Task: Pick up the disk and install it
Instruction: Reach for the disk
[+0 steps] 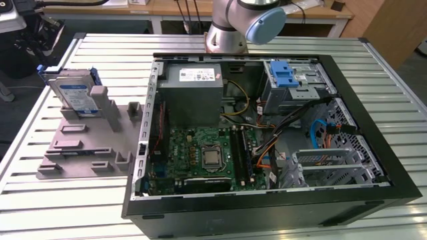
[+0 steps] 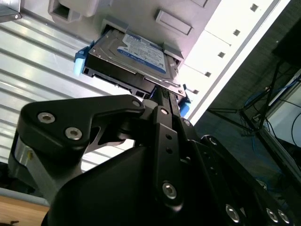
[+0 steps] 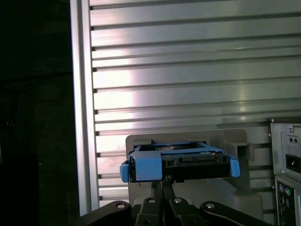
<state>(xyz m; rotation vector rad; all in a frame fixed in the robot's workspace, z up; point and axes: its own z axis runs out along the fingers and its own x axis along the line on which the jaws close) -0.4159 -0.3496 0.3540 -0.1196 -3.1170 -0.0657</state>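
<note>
Jaws sat drawn close together, the black gripper (image 3: 162,181) meeting the near edge of the flat rectangular silver-metal disk (image 3: 188,162) with blue plastic side rails. Whether the tips pinched any part of it could not be told. In the exterior view the disk stood tilted in the grey plastic slotted tray (image 1: 87,150), which lay on the slatted aluminium table (image 1: 67,210), to the exterior view's left of the open black computer case (image 1: 267,212). Its white-and-blue label showed in the second wrist view.
</note>
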